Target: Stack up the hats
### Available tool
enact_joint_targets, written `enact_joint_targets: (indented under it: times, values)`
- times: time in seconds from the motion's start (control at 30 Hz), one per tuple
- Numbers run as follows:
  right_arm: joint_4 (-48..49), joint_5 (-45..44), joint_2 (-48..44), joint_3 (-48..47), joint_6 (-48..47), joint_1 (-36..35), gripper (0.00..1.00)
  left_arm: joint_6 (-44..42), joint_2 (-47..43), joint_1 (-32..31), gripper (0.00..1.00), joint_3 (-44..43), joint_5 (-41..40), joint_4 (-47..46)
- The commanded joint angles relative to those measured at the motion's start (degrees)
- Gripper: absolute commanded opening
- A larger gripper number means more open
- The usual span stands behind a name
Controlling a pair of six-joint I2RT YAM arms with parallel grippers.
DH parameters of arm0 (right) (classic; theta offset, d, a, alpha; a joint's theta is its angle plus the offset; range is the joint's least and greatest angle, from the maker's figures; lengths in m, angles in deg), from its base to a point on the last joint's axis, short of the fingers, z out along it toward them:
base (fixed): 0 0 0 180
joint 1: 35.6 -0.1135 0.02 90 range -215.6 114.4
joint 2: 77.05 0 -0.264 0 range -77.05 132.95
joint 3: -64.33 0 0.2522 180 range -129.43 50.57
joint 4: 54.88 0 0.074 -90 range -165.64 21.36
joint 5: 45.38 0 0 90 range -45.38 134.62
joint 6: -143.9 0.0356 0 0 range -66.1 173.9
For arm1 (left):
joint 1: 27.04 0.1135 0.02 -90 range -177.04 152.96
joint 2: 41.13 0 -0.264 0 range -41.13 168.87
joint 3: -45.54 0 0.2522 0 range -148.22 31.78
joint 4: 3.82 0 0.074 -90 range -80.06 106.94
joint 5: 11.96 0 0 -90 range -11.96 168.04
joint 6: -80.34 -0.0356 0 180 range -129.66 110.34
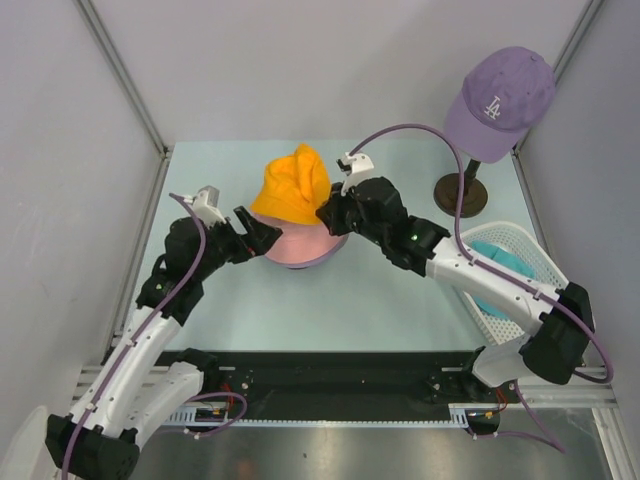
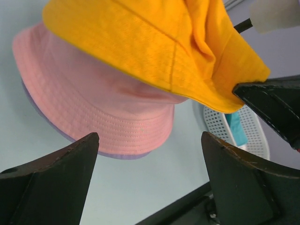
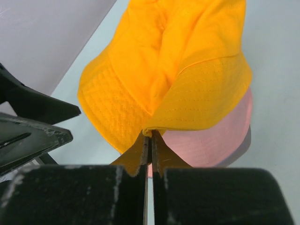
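Orange hat (image 1: 290,185) sagging crumpled over pink hat (image 1: 300,250), right gripper (image 3: 150,143) pinching its stitched brim edge, jaws tight; left gripper (image 2: 150,140) gaping wide, empty.

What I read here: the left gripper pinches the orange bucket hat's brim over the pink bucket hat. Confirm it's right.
Wrong arm. It is the right gripper that pinches the brim of the orange bucket hat over the pink bucket hat, as the right wrist view shows. The left gripper is open and holds nothing.
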Motion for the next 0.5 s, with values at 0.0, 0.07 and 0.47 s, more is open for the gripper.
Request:
enact_joint_targets:
  times: [0.0,0.07,0.47]
  values:
    - [0.8,-0.7,-3.9,2.3,2.4,-0.6,0.00,17.4,-1.5,0.3,0.95,3.8,1.5,-10.6]
    - [0.8,-0.4,-4.3,3.4,3.0,-0.8,0.00,21.1,-2.2,0.3,0.94,5.9,1.2,-14.3]
    - [0.2,0.8,-3.5,3.7,2.2,-1.9,0.00,25.8,-2.8,0.3,0.82,9.2,-1.4,-23.1]
